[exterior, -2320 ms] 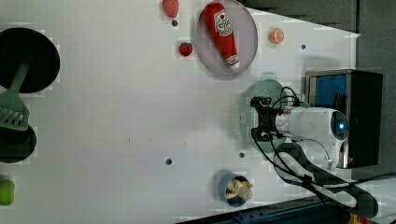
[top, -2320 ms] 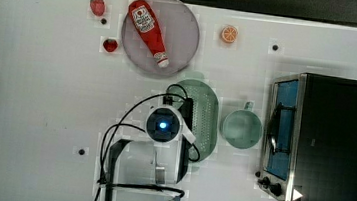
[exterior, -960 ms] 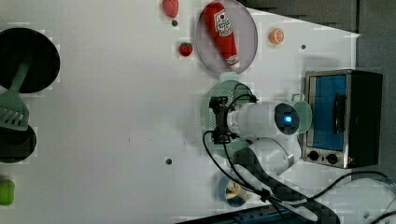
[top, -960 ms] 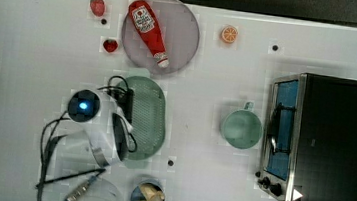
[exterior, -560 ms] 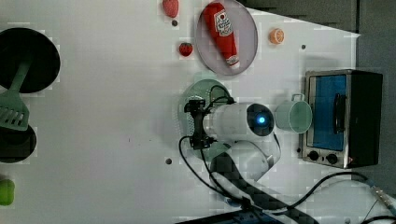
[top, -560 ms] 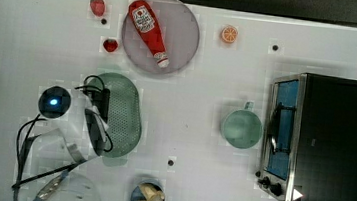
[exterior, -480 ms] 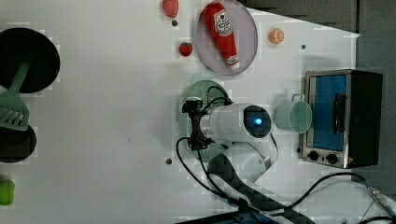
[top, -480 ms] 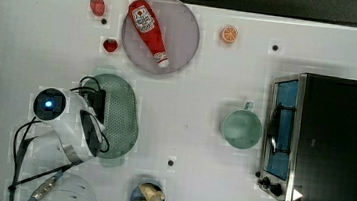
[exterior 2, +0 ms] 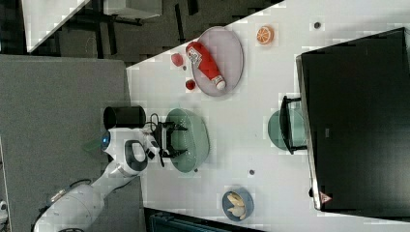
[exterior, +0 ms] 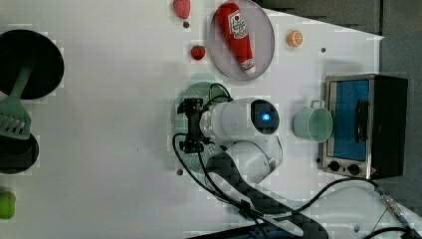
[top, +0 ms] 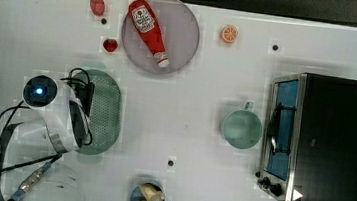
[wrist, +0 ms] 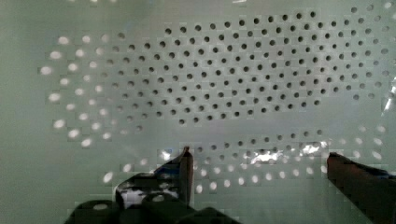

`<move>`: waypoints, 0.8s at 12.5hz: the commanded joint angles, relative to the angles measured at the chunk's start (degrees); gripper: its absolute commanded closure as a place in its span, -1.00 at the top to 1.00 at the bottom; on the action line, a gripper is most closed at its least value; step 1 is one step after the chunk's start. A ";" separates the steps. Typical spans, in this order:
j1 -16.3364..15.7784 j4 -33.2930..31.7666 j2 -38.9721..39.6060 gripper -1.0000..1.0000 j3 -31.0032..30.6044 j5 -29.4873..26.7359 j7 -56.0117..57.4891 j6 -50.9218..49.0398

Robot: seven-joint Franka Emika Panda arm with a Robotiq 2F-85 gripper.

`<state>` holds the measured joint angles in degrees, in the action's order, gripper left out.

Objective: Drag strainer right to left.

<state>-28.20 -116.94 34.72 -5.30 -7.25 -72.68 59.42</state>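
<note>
The pale sage-green strainer (top: 106, 109) lies on the white table at the top view's left, lengthwise, with a tab handle at each end. It also shows in the left view as the strainer (exterior: 198, 91) and in the right view as the strainer (exterior 2: 194, 141). My gripper (exterior: 191, 125) reaches down into its basin, and the arm covers the strainer's left half in the top view. In the wrist view the perforated basin (wrist: 233, 84) lies close below, and my gripper (wrist: 261, 161) is open, its fingers wide apart over the holes with nothing between them.
A mint-green mug (top: 241, 129) stands beside the toaster oven (top: 323, 141) at the top view's right. A grey-lilac plate (top: 181, 35) carries a ketchup bottle (top: 148, 24). Strawberries (top: 110, 44), an orange slice (top: 229, 34) and a banana bowl (top: 148, 198) lie around.
The arm and the strainer together slid steadily toward the top view's left, from right beside the mug to well away from it. The mug, plate and oven stayed put.
</note>
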 commanded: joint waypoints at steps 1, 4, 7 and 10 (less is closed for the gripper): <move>-3.12 2.90 0.70 1.00 -0.33 0.24 -2.17 -1.04; -4.81 4.61 1.67 1.00 -0.33 -2.01 -2.22 -1.03; -6.16 6.33 2.77 1.00 -0.32 -3.59 -2.26 -1.02; -7.24 7.72 3.69 1.00 -0.29 -3.89 -2.43 -0.89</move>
<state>-35.61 -110.23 38.50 -5.39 -10.63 -72.74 57.52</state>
